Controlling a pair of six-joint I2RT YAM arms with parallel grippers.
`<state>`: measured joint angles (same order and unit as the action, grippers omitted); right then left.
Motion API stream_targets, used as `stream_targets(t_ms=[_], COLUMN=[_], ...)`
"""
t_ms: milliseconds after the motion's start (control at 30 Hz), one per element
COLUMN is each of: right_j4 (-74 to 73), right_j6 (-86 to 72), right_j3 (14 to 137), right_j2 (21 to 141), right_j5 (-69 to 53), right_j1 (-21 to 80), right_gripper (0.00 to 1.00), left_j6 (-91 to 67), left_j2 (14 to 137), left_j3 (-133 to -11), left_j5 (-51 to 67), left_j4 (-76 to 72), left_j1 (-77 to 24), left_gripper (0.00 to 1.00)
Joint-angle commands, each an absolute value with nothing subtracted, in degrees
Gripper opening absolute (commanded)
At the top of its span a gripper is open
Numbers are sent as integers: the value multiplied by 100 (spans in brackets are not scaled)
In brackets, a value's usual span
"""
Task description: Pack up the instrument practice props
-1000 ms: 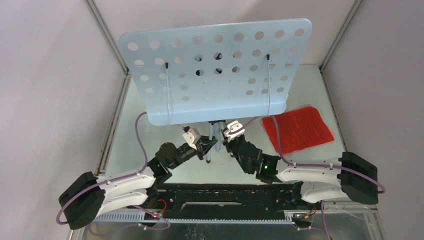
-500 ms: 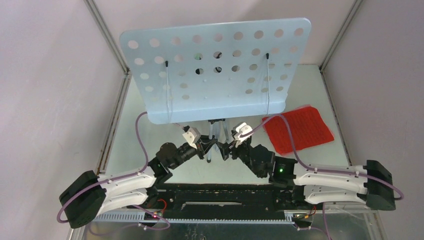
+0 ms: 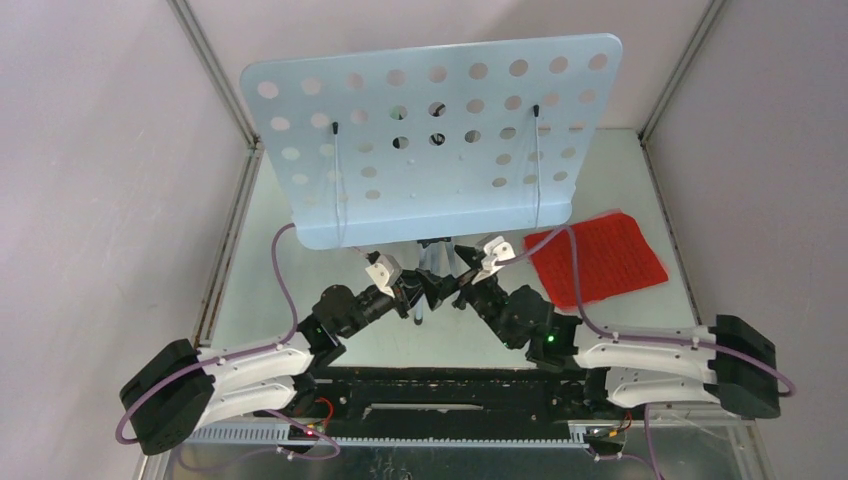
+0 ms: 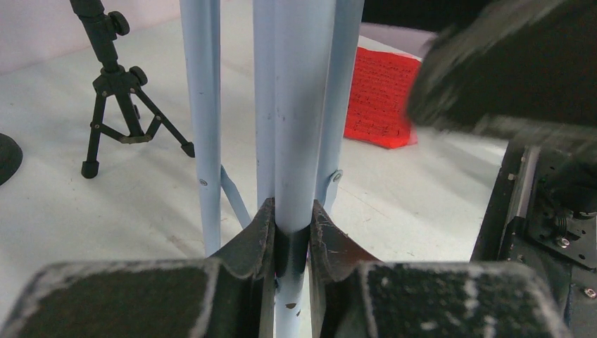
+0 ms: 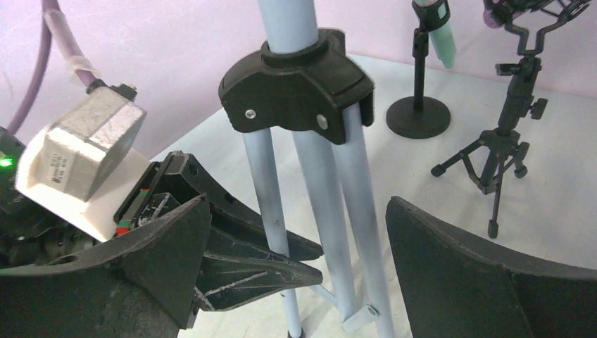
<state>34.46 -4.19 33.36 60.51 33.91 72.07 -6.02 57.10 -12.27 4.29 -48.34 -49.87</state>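
The pale blue perforated music desk [image 3: 430, 140] stands on its blue-grey tripod [image 3: 432, 262], whose legs are folded close together [image 5: 327, 204] under a black collar [image 5: 296, 84]. My left gripper [image 4: 291, 211] is shut on one of the tripod's legs; it reaches in from the left [image 3: 418, 290]. My right gripper [image 5: 299, 211] is open, one finger on either side of the legs and not touching them; it comes in from the right [image 3: 455, 288]. A red cloth lies flat to the right. A mint microphone [image 5: 440, 35] and a glittery purple one [image 5: 507, 10] sit on black mounts.
The round-based black mount [image 5: 419, 116] and the small black tripod mount [image 5: 503, 158] stand behind the music stand, hidden under the desk from above. Pale walls with metal rails [image 3: 225, 250] enclose the table. The arms' black base rail [image 3: 450, 395] runs along the near edge.
My right gripper has opened wide beside the tripod legs, and its arm has shifted to the right and higher. The left gripper has kept its hold on the leg.
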Motion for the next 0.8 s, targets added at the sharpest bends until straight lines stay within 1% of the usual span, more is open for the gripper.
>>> stream_targets(t_ms=[0, 133, 333, 400, 533, 567, 633, 733, 767], right_j4=[4459, 4810, 5078, 5240, 5437, 5460, 5466, 5434, 5423], right_j6=[-313, -241, -13, 203, 372, 389, 385, 365, 352], right_j3=[3582, 3726, 3971, 3982, 3981, 3986, 3982, 3982, 3984], right_j2=[6574, 7122, 7790, 7961, 8201, 8239, 8306, 8367, 8390], right_j5=[3572, 3884, 3640, 3560, 3609, 3637, 3681, 3808, 3866], right_j1=[7143, 6993, 6792, 6795, 6770, 6763, 6742, 6750, 6754], right_gripper=[100, 100, 100, 98, 90, 86, 80, 65, 62], left_j6=[-638, -608, -544, -519, -485, -484, -483, -521, -545], left_j2=[5779, 5783, 5791, 5776, 5709, 5674, 5595, 5443, 5380], left_j3=[-1462, -1458, -1414, -1383, -1265, -1234, -1161, -1027, -968], left_j5=[448, 525, 640, 704, 681, 659, 636, 617, 616], left_j4=[-4786, -4790, -4781, -4782, -4762, -4745, -4704, -4668, -4654], left_j1=[-4940, -4940, -4950, -4950, -4948, -4949, -4950, -4948, -4955], left_gripper=[0, 0, 0, 1, 6, 11, 16, 28, 32])
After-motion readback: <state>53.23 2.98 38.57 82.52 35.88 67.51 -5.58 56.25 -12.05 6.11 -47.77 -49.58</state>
